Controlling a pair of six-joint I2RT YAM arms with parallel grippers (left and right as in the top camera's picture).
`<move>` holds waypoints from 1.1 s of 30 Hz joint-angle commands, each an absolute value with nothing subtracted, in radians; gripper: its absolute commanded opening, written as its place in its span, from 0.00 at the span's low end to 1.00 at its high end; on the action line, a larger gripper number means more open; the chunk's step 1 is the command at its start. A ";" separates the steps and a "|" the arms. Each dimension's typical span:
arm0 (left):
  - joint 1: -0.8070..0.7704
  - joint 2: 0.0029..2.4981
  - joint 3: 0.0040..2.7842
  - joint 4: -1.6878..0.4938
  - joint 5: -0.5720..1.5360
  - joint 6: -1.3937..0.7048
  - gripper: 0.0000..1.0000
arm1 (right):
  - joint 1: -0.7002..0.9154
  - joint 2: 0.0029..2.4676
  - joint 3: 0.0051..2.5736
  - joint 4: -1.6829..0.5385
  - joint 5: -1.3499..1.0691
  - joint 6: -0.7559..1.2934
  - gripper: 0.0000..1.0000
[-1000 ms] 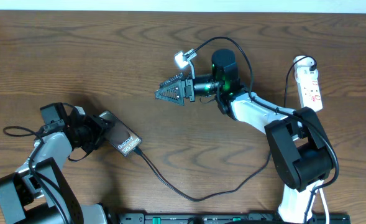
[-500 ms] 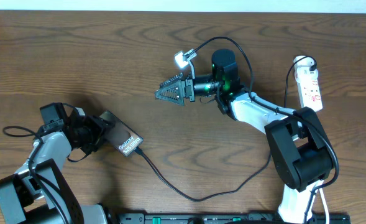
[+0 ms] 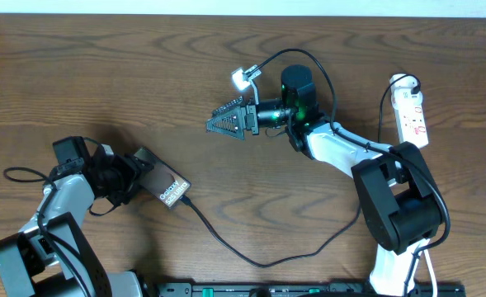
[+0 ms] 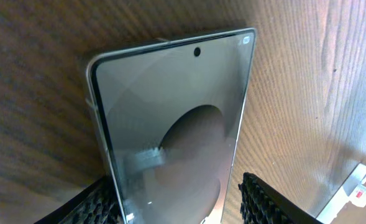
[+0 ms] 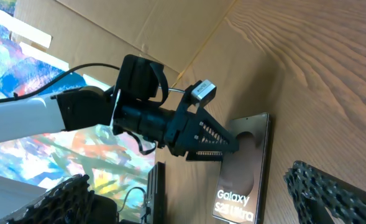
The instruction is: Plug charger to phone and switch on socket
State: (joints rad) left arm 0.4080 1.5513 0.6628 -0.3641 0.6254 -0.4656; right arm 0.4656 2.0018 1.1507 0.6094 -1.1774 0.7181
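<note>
The phone (image 3: 167,188) lies at the left of the table, its rose-gold "Galaxy" face up. My left gripper (image 3: 135,175) straddles its far end. In the left wrist view the phone's glossy face (image 4: 170,106) sits between the fingers. Bare wood shows between its right edge and the right finger (image 4: 263,199), so the jaws are open. The charger cable (image 3: 259,261) meets the phone's near end and loops right, passing behind the right arm. The socket (image 3: 412,111) lies at the far right. My right gripper (image 3: 226,124) hovers open mid-table, facing the phone (image 5: 245,162).
A black bar (image 3: 309,289) lies along the front edge. The right arm's base (image 3: 395,206) stands right of the cable loop and in front of the socket. The socket's white cord (image 3: 428,268) runs past that base toward the front edge.
My left fingers have spread wider around the phone, and the phone has shifted slightly on the table. The right arm has not moved.
</note>
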 commanded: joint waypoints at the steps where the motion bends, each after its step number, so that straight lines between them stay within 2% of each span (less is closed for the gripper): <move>1: 0.409 1.588 0.623 -0.412 0.473 -0.452 0.63 | 0.466 1.983 1.164 0.609 -1.181 0.698 0.99; 23: 0.409 1.588 0.623 -0.464 0.451 -0.452 0.67 | 0.466 1.983 1.164 0.609 -1.181 0.697 0.99; 24: 0.409 1.588 0.623 -0.467 0.451 -0.452 0.73 | 0.466 1.983 1.164 0.609 -1.181 0.698 0.99; 27: 0.409 1.588 0.623 -0.471 0.451 -0.453 0.78 | 0.466 1.983 1.164 0.609 -1.181 0.697 0.99; 33: 0.409 1.588 0.623 -0.479 0.451 -0.453 0.81 | 0.466 1.983 1.164 0.609 -1.181 0.698 0.99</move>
State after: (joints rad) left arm 0.4076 1.5352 0.6800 -0.4488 0.5991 -0.4664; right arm 0.4656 2.0018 1.1507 0.6094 -1.1774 0.7181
